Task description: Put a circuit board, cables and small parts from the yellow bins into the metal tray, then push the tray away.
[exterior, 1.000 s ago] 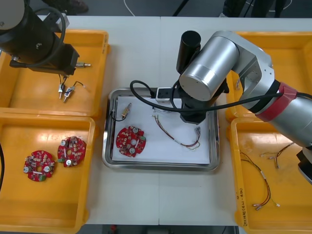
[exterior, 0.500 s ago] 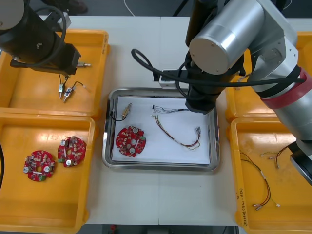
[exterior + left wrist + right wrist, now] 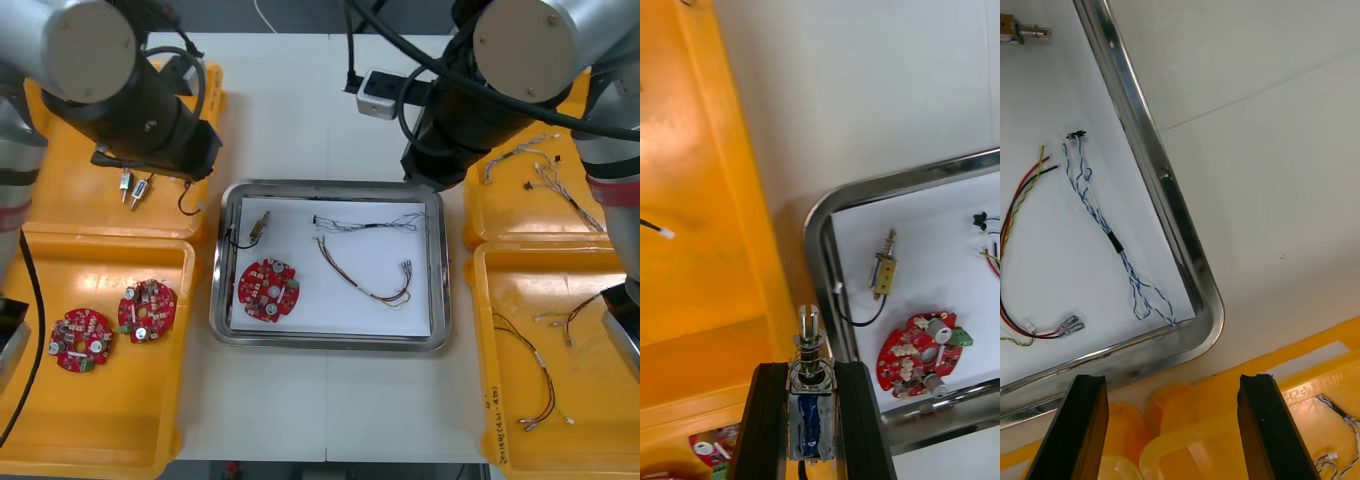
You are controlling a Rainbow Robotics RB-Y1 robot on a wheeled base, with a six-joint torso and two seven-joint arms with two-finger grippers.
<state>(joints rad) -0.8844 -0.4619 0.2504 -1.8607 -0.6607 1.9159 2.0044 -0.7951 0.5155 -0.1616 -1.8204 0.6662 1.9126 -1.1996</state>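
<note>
My left gripper [image 3: 811, 375] is shut on a small metal part [image 3: 811, 409] with a black wire, held over the rim of the far left yellow bin [image 3: 692, 225], beside the metal tray's [image 3: 817, 247] far left corner. In the tray [image 3: 330, 340] lie a red circuit board [image 3: 268, 290], a small metal part [image 3: 260, 225], a blue and white cable [image 3: 365, 222] and a red and yellow cable [image 3: 370, 275]. My right gripper [image 3: 1174, 394] is open with nothing between its fingers, above the yellow bin rims just off the tray's far right corner [image 3: 1202, 300].
The near left bin [image 3: 100, 420] holds two circuit boards [image 3: 80, 340]. Small metal parts [image 3: 135, 188] lie in the far left bin. Cables lie in the far right bin [image 3: 540, 170] and the near right bin [image 3: 530, 385]. Both arms loom over the table's far half.
The right arm rose and drew back from the tray toward the right bins, leaving the blue and white cable inside. The left arm swung from the far left bin toward the tray.
</note>
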